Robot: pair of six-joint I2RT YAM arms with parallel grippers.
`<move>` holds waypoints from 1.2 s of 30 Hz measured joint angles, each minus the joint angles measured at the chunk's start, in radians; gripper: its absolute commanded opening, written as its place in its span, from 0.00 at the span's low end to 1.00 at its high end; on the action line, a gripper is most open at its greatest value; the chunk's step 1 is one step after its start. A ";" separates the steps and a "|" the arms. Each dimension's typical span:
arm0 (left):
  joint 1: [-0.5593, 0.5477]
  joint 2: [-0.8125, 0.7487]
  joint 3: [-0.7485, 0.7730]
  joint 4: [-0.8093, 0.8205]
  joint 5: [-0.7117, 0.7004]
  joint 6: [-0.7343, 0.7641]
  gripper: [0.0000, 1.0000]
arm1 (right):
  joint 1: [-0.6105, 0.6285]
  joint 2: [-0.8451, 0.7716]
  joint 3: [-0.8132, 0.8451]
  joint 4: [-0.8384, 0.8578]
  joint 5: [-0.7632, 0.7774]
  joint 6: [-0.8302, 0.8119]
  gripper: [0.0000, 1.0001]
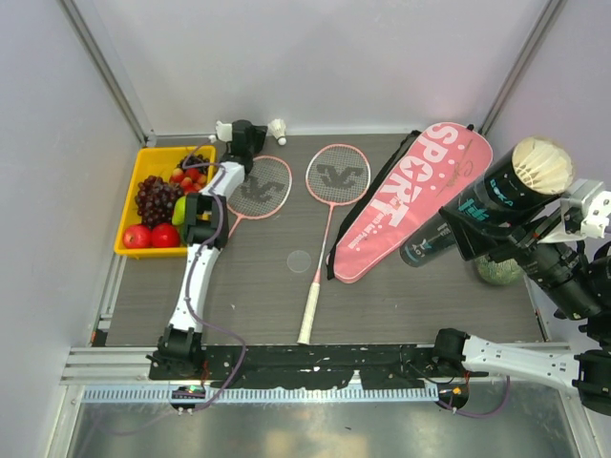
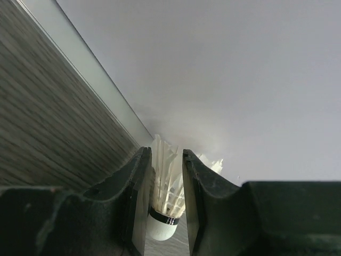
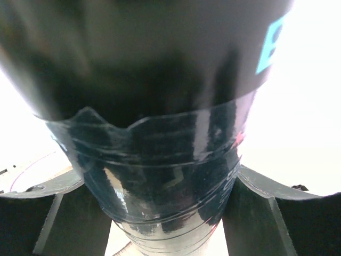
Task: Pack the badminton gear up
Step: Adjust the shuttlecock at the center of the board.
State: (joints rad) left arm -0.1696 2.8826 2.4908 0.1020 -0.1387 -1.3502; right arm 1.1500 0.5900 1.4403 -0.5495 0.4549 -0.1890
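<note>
Shuttlecock [image 1: 278,127]: sat at the table's far edge by the back wall, about 12 o'clock, just at 3 o'clock of the left claw.
Left claw [image 2: 165,156]: fingers were spread by a narrow gap. The shuttlecock's feathers and black-banded cork showed through it, and the feathers fanned wider than the gap. Whether the fingers touched them could not be told.
Tube [image 1: 482,208]: long and dark, it was lifted off the table at 3 o'clock and tilted, with its open mouth raised toward 2 o'clock.
White feathers [image 1: 541,164]: filled the tube's mouth.
Right claw [image 3: 160,202]: pinched the tube, one finger on each side.
Bag [image 1: 410,196]: pink, lettered "SPORT", it lay flat at 2 o'clock with its wide end toward 1 o'clock. The tube's lower end hung over its 3 o'clock edge.
First racket [image 1: 337,175]: its head lay near 12 o'clock and its white handle pointed to 6 o'clock, just beside the bag's 9 o'clock side.
Second racket [image 1: 260,186]: its head lay at 11 o'clock, and its shaft ran toward 7 o'clock under the left arm.
Disc [image 1: 300,260]: small, clear and round, it lay mid-table at 9 o'clock of the first racket's shaft.
Ball [image 1: 498,271]: green and netted, it sat at 4 o'clock, partly hidden under the tube.
Tray [image 1: 151,164]: yellow, it sat at 10 o'clock holding grapes, red apples and small red fruit, with the left arm along its 3 o'clock side.
Table [image 1: 401,305]: grey wood grain.
</note>
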 measured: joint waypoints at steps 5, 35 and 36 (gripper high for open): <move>-0.022 0.000 0.013 -0.002 0.002 -0.012 0.35 | 0.000 0.001 0.000 0.004 0.000 0.001 0.05; -0.215 -0.367 -0.459 0.061 0.273 0.341 0.46 | 0.000 -0.045 0.000 0.005 -0.025 0.019 0.05; -0.219 -0.383 -0.462 0.063 0.259 0.365 0.46 | 0.000 -0.045 -0.001 0.005 -0.024 0.018 0.05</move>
State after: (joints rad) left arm -0.3882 2.5000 2.0289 0.1646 0.1204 -0.9848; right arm 1.1500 0.5446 1.4391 -0.5449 0.4309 -0.1715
